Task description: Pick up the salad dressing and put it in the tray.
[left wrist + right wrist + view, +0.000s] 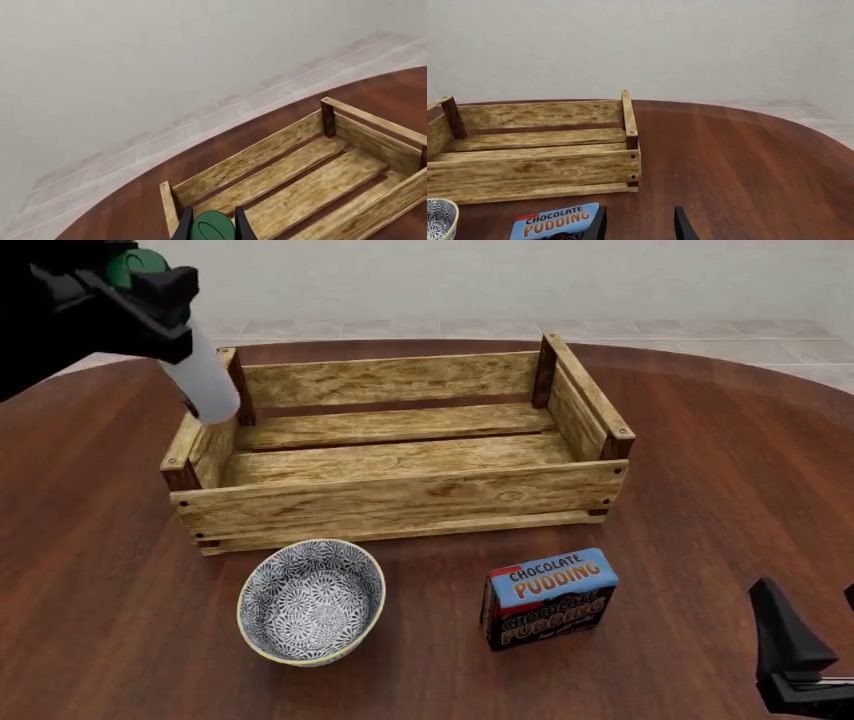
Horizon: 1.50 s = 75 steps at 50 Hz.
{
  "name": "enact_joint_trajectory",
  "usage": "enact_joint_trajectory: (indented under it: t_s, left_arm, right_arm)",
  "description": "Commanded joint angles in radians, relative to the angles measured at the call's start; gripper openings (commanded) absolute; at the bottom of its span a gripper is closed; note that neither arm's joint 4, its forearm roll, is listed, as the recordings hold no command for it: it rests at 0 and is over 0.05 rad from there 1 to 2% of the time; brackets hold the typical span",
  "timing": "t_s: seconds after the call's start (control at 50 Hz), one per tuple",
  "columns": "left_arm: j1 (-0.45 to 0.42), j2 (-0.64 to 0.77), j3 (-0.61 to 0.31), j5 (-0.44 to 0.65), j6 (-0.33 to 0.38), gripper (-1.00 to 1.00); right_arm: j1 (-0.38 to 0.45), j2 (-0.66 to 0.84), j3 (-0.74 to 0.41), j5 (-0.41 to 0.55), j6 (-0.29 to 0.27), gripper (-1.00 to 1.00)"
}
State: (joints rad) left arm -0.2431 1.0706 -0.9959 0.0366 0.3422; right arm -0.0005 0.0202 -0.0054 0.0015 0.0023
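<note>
My left gripper (150, 285) is clamped on the dark green cap of the slim whitish salad dressing bottle (207, 380), hanging tilted at the frame's upper left over the end wall of the light-wood slatted tray (400, 502); I'd carry it rightward past that wall before lowering; my right gripper (638, 224) rests with fingers spread, empty, lower right.

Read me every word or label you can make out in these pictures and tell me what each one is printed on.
"CHOCOLATE PUDDING": on the blue top of the blue-and-black chocolate pudding box, in both the front view and the right wrist view.
Lower print on the same box's black front: repeats something similar, too blurred to read for sure.
Slim whitish salad dressing bottle with green cap: no readable label.
Wooden slatted crate and blue-patterned round bowl: no text.
</note>
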Motion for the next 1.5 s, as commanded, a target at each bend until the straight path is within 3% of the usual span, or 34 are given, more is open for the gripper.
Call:
enact_joint_trajectory:
  t_s: [0.02,0.12,0.4,0.94,1.5]
  left_arm:
    - [0.000,0.121,-0.029,-0.086,0.026,-1.00]
    - [0.006,0.193,-0.088,-0.071,-0.013,-1.00]
    - [-0.023,0.355,-0.154,-0.128,-0.024,-1.00]
    - [-0.003,0.595,-0.185,-0.276,-0.042,-1.00]
    - [0.013,0.735,-0.218,-0.298,-0.097,-1.00]
  right_arm:
    - [-0.001,-0.012,0.000,0.007,0.005,1.00]
    - [-0.002,-0.011,-0.002,0.007,0.006,1.00]
    - [-0.009,-0.015,-0.002,0.006,0.016,1.00]
    - [0.005,-0.011,-0.003,0.010,0.006,1.00]
    - [-0.003,-0.014,-0.003,0.012,0.014,1.00]
